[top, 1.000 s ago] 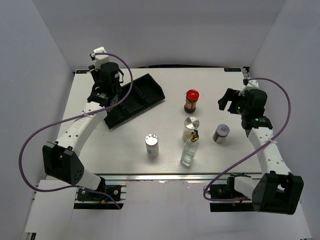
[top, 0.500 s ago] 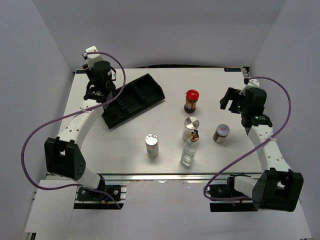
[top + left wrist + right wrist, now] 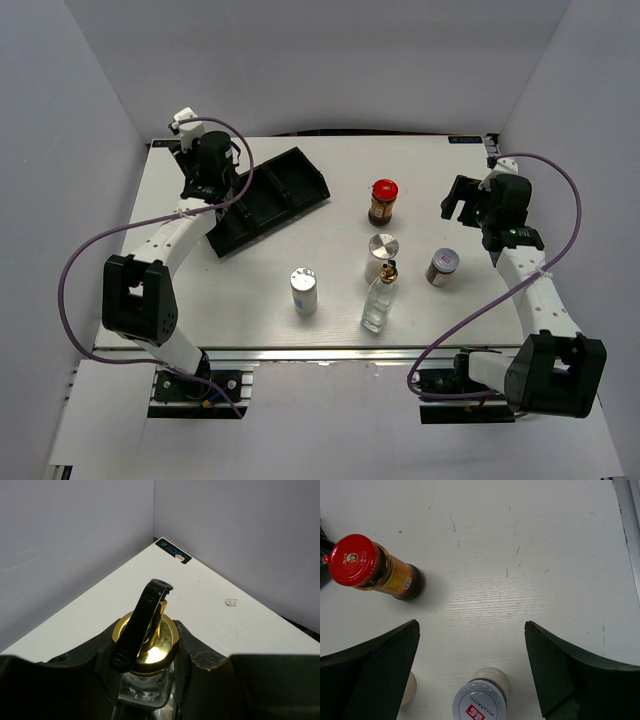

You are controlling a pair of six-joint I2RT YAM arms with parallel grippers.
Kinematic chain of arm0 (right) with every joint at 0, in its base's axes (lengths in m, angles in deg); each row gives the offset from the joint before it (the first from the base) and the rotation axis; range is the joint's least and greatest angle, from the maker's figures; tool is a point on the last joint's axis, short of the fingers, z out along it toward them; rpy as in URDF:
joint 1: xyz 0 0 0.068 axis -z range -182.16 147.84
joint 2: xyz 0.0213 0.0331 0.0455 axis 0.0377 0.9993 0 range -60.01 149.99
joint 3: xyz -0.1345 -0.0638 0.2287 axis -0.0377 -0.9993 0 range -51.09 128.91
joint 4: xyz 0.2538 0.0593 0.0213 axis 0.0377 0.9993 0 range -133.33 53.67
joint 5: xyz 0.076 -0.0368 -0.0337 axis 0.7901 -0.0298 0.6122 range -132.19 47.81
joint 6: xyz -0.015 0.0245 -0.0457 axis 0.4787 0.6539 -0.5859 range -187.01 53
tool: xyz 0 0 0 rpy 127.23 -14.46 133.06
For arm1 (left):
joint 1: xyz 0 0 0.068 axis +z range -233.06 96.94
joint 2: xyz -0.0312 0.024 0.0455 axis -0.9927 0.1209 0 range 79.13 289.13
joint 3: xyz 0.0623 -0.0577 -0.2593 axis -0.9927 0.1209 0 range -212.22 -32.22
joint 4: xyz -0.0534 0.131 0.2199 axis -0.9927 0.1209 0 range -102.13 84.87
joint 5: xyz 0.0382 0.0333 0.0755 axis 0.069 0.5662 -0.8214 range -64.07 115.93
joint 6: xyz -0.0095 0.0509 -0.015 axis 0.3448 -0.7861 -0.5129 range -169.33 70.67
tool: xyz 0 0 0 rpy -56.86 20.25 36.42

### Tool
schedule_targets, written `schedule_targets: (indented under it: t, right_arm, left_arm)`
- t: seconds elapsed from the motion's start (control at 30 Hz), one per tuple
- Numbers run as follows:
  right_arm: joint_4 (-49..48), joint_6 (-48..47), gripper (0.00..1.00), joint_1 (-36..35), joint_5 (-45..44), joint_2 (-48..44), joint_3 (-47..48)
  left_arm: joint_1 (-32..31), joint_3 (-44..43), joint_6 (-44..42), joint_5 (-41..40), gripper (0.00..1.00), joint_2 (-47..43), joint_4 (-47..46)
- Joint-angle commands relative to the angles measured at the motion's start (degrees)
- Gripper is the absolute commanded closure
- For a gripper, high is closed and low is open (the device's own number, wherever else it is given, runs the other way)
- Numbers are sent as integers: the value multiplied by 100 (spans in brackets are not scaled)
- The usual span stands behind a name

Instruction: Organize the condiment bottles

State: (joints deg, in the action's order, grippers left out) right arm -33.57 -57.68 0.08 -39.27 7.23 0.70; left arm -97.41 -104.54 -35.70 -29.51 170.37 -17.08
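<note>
My left gripper (image 3: 145, 652) is shut on a clear glass bottle with a gold spout (image 3: 146, 642), gripped at the neck. In the top view the left gripper (image 3: 205, 183) sits at the left end of the black tray (image 3: 285, 190), and its bottle is hidden under the wrist. The second glass bottle (image 3: 380, 298), two white shakers (image 3: 304, 289) (image 3: 382, 253), the red-lidded jar (image 3: 384, 200) and the silver-lidded brown jar (image 3: 442, 266) stand on the table. My right gripper (image 3: 471, 625) is open and empty above the brown jar (image 3: 481, 702), with the red-lidded jar (image 3: 360, 562) to its left.
The white walls close in at the back and both sides. The left gripper faces the table's far-left corner, marked by a small label (image 3: 173, 551). The right table edge rail (image 3: 627, 510) runs beside the right gripper.
My left gripper, still holding the bottle, has shifted left and lower down at the tray's left end, and the arm's elbow has swung inward. The right arm has hardly moved.
</note>
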Motion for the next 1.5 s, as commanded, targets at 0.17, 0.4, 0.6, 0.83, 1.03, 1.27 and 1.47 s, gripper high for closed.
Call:
schedule_targets:
  t: [0.17, 0.4, 0.6, 0.83, 1.03, 1.27, 1.47]
  right_arm:
    - [-44, -88, 11, 13, -81, 61, 297]
    - [-18, -71, 11, 13, -11, 61, 305]
    - [0, -71, 11, 13, 60, -9, 314]
    - [44, -53, 10, 13, 183, -88, 314]
    - [52, -10, 11, 13, 236, -211, 306]
    - [-44, 61, 10, 13, 297, -256, 235]
    - [122, 175, 11, 13, 209, -220, 323]
  left_arm:
    - [20, 226, 43, -389, 100, 8, -1226]
    - [29, 464, 157, -283, 89, 52, -1360]
    - [20, 525, 254, -213, 3, -115, -1052]
    - [20, 412, 421, -11, 2, -510, -255]
    - [20, 60, 579, 663, 2, -985, 861]
    - [-24, -186, 571, 1859, 2, -1767, 1874]
    - [-234, -55, 702, 3265, 2, -2488, 2323]
